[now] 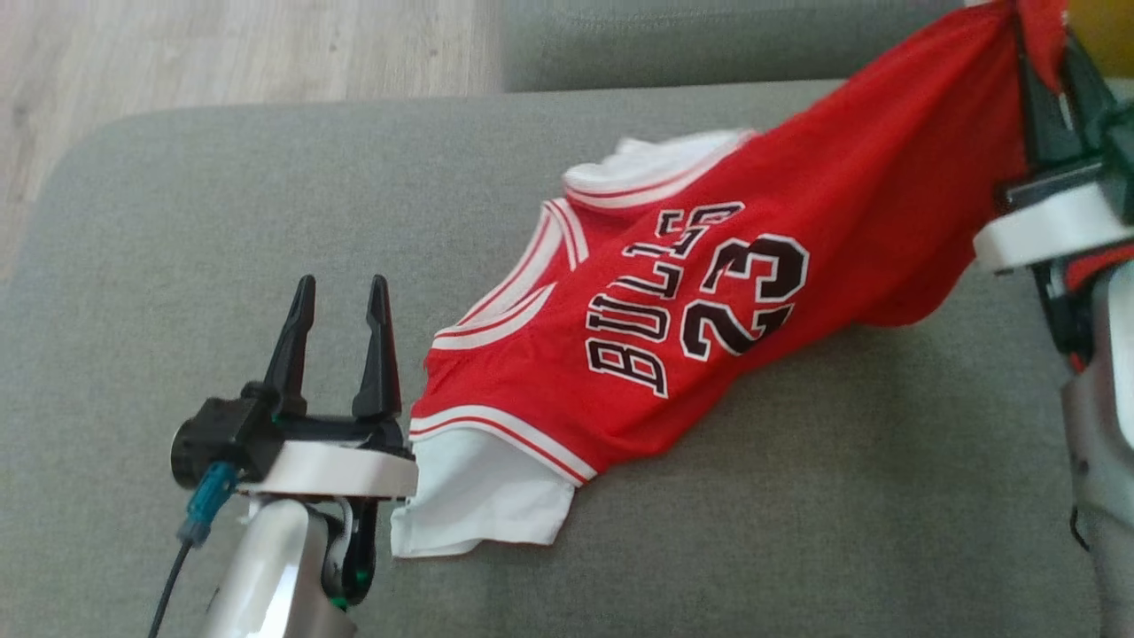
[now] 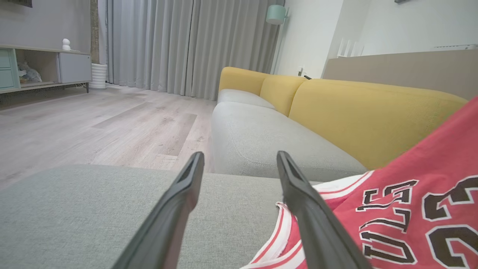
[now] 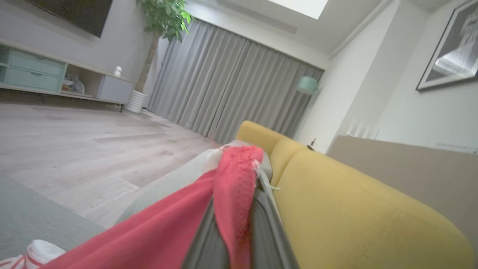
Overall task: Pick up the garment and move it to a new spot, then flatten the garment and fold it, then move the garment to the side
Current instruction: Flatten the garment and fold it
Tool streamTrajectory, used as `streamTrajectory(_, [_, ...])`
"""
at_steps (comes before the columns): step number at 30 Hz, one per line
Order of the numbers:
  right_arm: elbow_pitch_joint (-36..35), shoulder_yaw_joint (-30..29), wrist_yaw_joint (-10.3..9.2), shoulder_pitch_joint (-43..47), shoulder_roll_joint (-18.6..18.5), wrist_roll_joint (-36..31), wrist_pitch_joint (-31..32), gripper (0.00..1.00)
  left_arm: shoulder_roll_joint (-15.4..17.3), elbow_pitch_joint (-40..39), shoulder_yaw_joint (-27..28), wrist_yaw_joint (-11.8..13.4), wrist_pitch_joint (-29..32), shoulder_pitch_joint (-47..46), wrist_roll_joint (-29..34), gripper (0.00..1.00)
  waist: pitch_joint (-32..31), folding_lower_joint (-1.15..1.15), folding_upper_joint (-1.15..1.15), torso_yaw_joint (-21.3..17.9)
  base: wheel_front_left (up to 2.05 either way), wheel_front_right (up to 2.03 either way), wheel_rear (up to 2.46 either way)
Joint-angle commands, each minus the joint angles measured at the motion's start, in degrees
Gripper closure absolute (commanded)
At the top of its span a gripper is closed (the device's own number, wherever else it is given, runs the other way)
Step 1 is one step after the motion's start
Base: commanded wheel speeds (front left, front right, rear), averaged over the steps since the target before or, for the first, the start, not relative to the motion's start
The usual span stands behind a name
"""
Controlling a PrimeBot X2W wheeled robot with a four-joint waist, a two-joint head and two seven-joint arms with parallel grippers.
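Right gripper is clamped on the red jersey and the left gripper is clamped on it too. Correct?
Not quite. The right gripper is clamped on the red jersey, but the left gripper is open, not clamped. The left wrist view shows its fingers spread with nothing between them, just beside the jersey.

Jersey (image 1: 709, 292): red with white trim, showing black "BULLS 23" (lettering slanted).
Pose: stretching diagonally, front up, far end rising.
Place: near end lying on grey seat (image 1: 177, 221).
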Motion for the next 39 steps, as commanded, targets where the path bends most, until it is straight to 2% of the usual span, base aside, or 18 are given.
streamTrajectory(1, [-3.88,1.10,-0.04,-0.22,-0.86,0.28,-0.23,1.00,0.33,-2.23,1.79,0.22,-0.54,-0.96,-0.44,0.00,-0.65,0.01,0.00,0.27,0.00,0.00,0.00])
streamTrajectory(8, [-12.76,0.94,-0.04,2.87,-1.65,-1.35,3.53,1.00,0.33,-2.95,2.00,0.32,-0.54,-0.25,-0.77,0.00,-0.03,0.01,0.00,2.27,0.00,0.00,0.00])
streamTrajectory(15, [-12.11,-1.34,-0.04,0.15,-2.79,-3.60,7.87,1.00,0.33,-3.48,1.07,0.37,-0.55,-1.28,-1.26,0.00,3.66,0.01,0.00,5.14,0.00,0.00,0.00])
streamTrajectory(22, [-2.80,-2.97,-0.04,-8.28,-5.77,-7.03,12.18,1.00,0.33,-4.12,-1.00,0.26,-0.55,-3.97,-2.10,0.00,9.32,0.01,0.00,10.06,0.00,0.00,0.00])
streamTrajectory(27, [8.82,-3.59,-0.04,-17.48,-9.01,-8.66,12.96,1.00,0.33,-4.80,-2.74,0.50,-0.55,-5.95,-3.77,0.00,12.72,0.01,0.00,13.98,0.00,0.00,0.00])
streamTrajectory(32, [20.36,-3.48,-0.04,-26.25,-10.60,-11.13,11.90,1.00,0.33,-5.63,-3.78,1.00,-0.55,-6.92,-4.82,0.00,15.21,0.01,0.00,16.36,0.00,0.00,0.00])
streamTrajectory(34, [24.51,-3.32,-0.04,-29.14,-10.74,-11.66,10.78,0.00,0.33,-5.96,-3.90,1.13,-0.55,-7.25,-5.11,0.00,16.08,0.01,0.00,16.71,0.00,0.00,0.00])
streamTrajectory(39, [32.35,-3.27,-0.04,-33.31,-11.23,-11.94,7.87,0.00,0.33,-6.45,-4.23,1.89,-0.55,-7.57,-6.06,0.00,16.78,0.01,0.00,16.10,0.00,0.00,0.00])
